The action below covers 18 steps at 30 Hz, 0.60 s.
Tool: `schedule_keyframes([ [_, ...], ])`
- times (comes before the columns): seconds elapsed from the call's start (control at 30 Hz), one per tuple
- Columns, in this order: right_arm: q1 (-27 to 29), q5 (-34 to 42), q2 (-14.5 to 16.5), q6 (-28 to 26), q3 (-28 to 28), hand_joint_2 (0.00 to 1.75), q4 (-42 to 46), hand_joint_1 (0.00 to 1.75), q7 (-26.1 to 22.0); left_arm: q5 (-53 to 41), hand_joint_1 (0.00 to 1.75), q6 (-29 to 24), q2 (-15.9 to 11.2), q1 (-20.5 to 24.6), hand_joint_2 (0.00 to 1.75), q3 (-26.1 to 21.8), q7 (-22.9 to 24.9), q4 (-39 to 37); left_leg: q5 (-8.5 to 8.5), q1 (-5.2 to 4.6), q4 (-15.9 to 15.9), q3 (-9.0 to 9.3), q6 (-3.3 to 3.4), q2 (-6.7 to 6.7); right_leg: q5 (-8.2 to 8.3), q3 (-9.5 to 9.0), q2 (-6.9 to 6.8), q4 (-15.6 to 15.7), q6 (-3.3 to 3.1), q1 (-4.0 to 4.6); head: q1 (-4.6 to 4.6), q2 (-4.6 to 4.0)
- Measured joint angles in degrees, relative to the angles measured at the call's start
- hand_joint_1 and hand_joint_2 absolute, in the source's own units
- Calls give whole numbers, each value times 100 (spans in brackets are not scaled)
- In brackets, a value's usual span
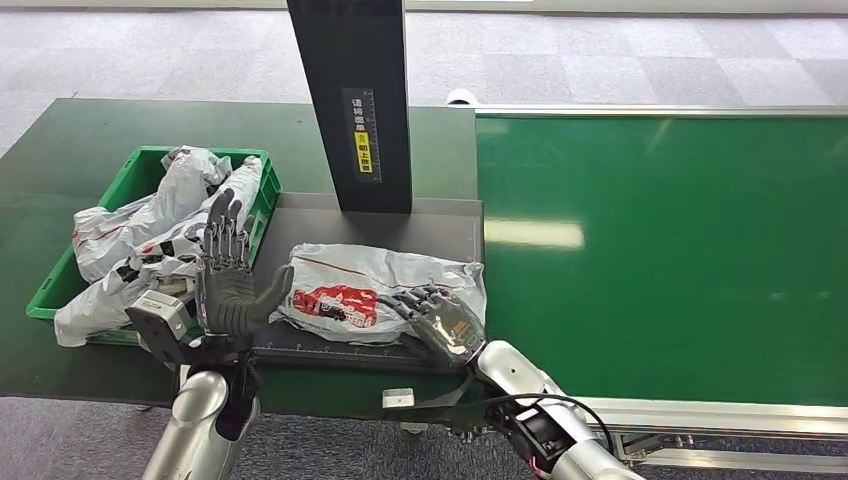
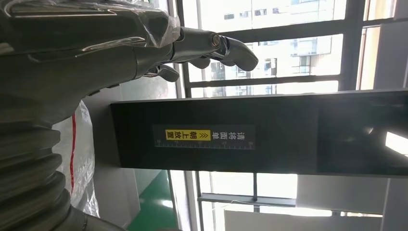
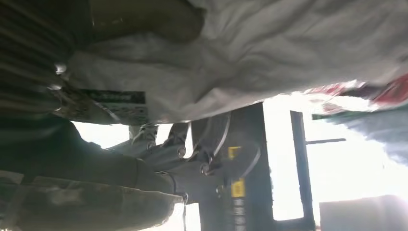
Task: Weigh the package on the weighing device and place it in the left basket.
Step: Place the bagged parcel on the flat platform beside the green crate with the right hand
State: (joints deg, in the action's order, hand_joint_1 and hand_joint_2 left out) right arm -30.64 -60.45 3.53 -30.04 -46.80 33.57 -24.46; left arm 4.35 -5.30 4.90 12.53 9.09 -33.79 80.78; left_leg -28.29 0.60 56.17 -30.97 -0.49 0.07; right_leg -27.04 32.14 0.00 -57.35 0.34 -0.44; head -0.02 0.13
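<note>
On the dark weighing platform [image 1: 420, 225] the white package [image 1: 380, 285] is touched at its near edge by the right hand [image 1: 440, 318], the left hand [image 1: 228, 285] spread and empty; the slack, slippery bag could be dropped short of the green basket [image 1: 140, 165].

Our two silver arms and dark grey, many-jointed hands

Our left hand [image 1: 226, 283] has a dark grey palm, a thick grey thumb and darker segmented fingers [image 1: 222, 225] with metal pins at the knuckles; a grey box sits at its wrist. Our right hand [image 1: 440, 318] wears clear film, and black cables [image 1: 520, 408] loop beside its polished silver forearm [image 1: 520, 375].
</note>
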Motion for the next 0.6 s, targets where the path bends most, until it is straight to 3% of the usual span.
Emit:
schedule_keyframes([
  [0.2,307,1667,-67,469,729,175,217,0,-293,0,0,-1,-20,-6,175,-3,6,0,0,0,0,0,0,0,0,0,-1,0,0,0,1,0],
  [0.37,805,3904,-176,2432,1808,175,776,0,-495,-52,0,37,-32,-1,175,-12,102,-1,-1,-1,0,0,0,-2,0,0,-1,1,0,-1,1,0],
  [0.5,1286,4915,-291,3657,2444,175,1171,0,-767,-143,0,128,-45,-5,175,-13,126,-22,-2,-1,0,-1,0,-6,-1,2,-1,2,0,-1,-1,0],
  [0.6,1618,5381,-362,4212,2816,175,1452,0,-923,-198,0,173,-56,-13,175,-12,114,-63,-4,0,-1,-2,-1,-3,-1,2,-1,2,0,-1,-1,0],
])
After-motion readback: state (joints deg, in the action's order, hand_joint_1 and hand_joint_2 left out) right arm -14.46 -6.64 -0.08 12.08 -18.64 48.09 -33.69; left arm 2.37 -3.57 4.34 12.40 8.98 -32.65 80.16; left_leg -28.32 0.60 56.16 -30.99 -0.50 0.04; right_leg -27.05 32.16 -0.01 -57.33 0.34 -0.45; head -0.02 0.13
